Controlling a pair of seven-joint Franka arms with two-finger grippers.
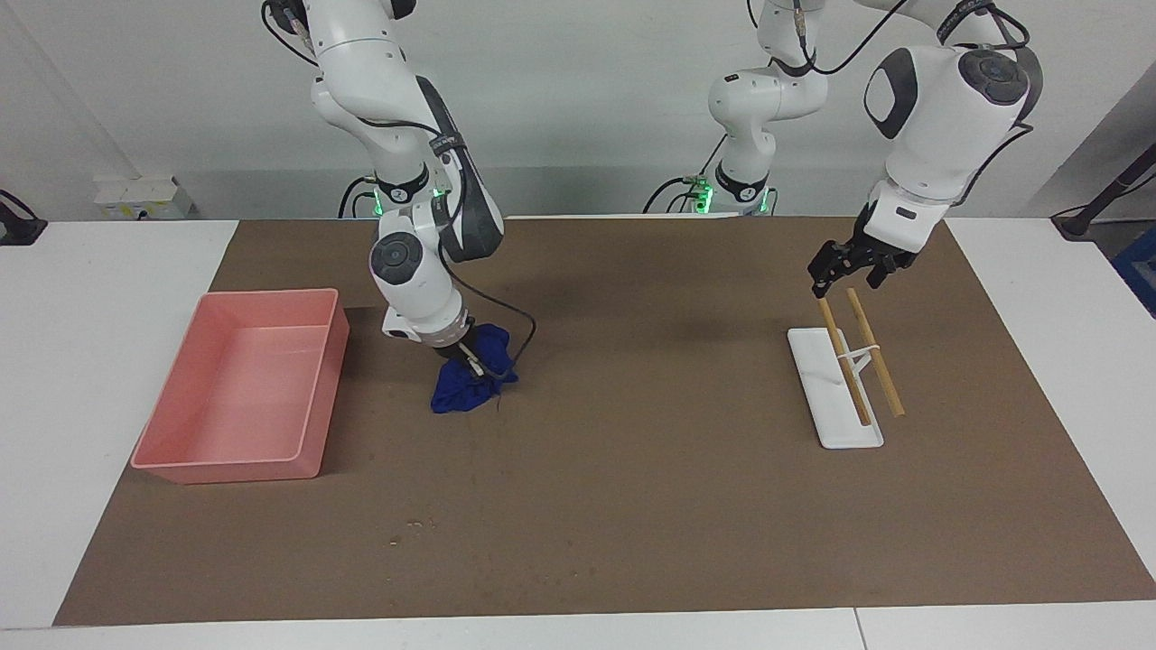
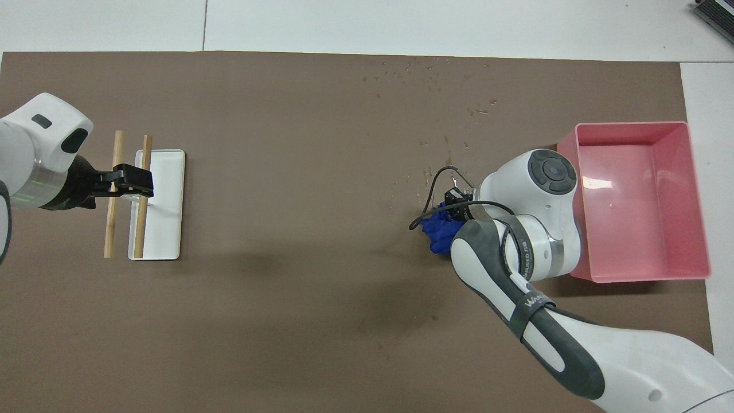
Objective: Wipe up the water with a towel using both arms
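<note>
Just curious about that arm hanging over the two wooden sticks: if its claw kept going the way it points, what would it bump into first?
Probably the wooden sticks on the white rack: the open left gripper points down at their middle, though depth is uncertain.

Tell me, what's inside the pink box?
Nothing shows inside the pink box, only its bare pink floor. The right arm covers one near corner, so that bit stays unseen.
</note>
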